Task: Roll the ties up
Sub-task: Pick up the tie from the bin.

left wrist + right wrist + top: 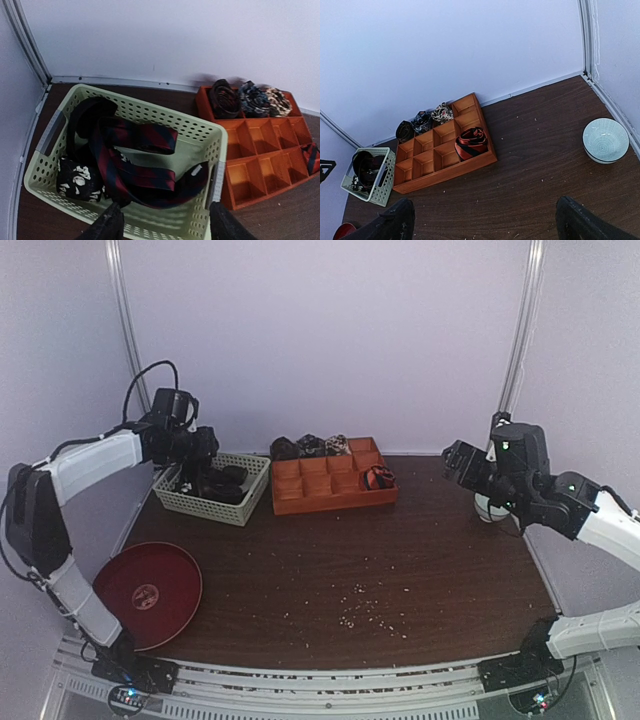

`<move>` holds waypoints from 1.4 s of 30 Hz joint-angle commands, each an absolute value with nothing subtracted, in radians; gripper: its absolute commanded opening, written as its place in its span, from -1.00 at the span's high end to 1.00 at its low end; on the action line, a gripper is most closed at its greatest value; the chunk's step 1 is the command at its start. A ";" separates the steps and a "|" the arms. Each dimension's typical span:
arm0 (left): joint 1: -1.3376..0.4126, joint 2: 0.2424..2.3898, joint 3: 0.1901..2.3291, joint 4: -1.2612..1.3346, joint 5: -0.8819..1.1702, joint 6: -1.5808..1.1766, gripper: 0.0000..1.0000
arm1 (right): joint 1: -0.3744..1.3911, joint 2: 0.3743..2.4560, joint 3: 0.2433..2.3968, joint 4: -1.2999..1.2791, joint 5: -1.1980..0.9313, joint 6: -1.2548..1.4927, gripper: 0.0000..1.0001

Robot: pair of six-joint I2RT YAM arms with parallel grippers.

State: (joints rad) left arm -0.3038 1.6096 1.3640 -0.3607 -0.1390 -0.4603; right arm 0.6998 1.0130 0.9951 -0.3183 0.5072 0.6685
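A loose red-and-dark striped tie (135, 160) lies folded in the pale green basket (165, 112), beside a black strip (82, 117) and a black tie with white print (75, 180). My left gripper (165, 227) hovers over the basket's near wall, open, nothing between its fingers. In the top view it (205, 478) sits above the basket (215, 504). Three coiled ties (252, 97) sit in the back row of the orange tray (260, 150). A red-and-black coil (471, 141) sits in a right-hand cell. My right gripper (487, 222) hangs open high over the bare table, far from the tray (445, 172).
A dark red plate (148, 590) lies at the front left. A pale bowl (605, 140) stands by the right wall. Pale crumbs (365, 605) dot the middle of the brown table. Walls close in the back and both sides.
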 commanded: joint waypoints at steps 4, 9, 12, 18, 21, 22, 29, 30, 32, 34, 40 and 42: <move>-0.233 1.861 1.567 -0.466 -0.176 -0.471 -0.02 | 0.695 0.936 0.938 -0.229 0.429 0.620 -1.00; -0.208 1.964 1.597 -0.467 -0.215 -0.486 -0.03 | 0.695 0.903 0.914 -0.184 0.388 0.611 -0.98; -0.194 2.016 1.605 -0.455 -0.198 -0.492 -0.06 | 0.695 0.901 0.913 -0.177 0.379 0.613 -0.97; -0.181 2.084 1.618 -0.430 -0.201 -0.500 -0.06 | 0.695 0.909 0.912 -0.178 0.369 0.621 -0.96; -0.177 2.112 1.619 -0.425 -0.196 -0.508 -0.06 | 0.695 0.908 0.910 -0.178 0.371 0.628 -0.96; -0.177 2.119 1.618 -0.422 -0.195 -0.510 -0.01 | 0.695 0.907 0.910 -0.180 0.371 0.630 -0.96; -0.178 2.040 1.658 -0.403 -0.055 -0.482 1.00 | 0.695 0.892 0.912 -0.189 0.381 0.652 -0.95; -0.177 2.007 1.674 -0.394 -0.010 -0.475 1.00 | 0.695 0.889 0.910 -0.187 0.380 0.658 -0.94; -0.179 1.929 1.693 -0.354 0.137 -0.460 1.00 | 0.694 0.884 0.905 -0.181 0.375 0.668 -0.92; -0.179 1.842 1.700 -0.288 0.286 -0.475 1.00 | 0.695 0.881 0.893 -0.167 0.364 0.674 -0.88; -0.186 1.647 1.642 -0.021 0.672 -0.641 1.00 | 0.702 0.896 0.866 -0.112 0.279 0.692 -0.79; -0.198 1.591 1.597 0.070 0.770 -0.706 1.00 | 0.709 0.903 0.857 -0.092 0.255 0.693 -0.78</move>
State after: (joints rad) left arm -0.1852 1.6871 1.6382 -0.1982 0.4515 -0.5682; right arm 0.7006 0.8936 0.8776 -0.1493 0.3199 0.6769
